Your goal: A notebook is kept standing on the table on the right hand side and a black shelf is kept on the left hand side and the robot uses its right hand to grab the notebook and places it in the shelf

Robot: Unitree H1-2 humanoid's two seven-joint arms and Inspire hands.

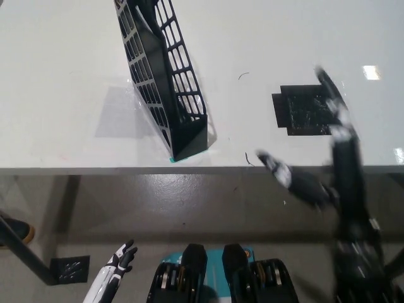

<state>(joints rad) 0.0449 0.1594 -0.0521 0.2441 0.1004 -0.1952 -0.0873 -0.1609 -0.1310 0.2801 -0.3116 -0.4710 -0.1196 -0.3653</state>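
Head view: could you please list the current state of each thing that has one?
Black shelf: standing on the table, leaning.
Right hand: open, holding nothing, over the table's near edge.
Left hand: hanging low beside the robot, idle.
Black patch: flat on the table, uncovered.

White table [63, 76] occupying the upper part of the view, its near edge running across the middle. Black tape patch [308, 108] lying flat at right on the tabletop. Small dark curved mark [242, 76] sitting left of the patch. Grey floor [158, 202] showing below, a dark square plate [68, 269] resting at near left.
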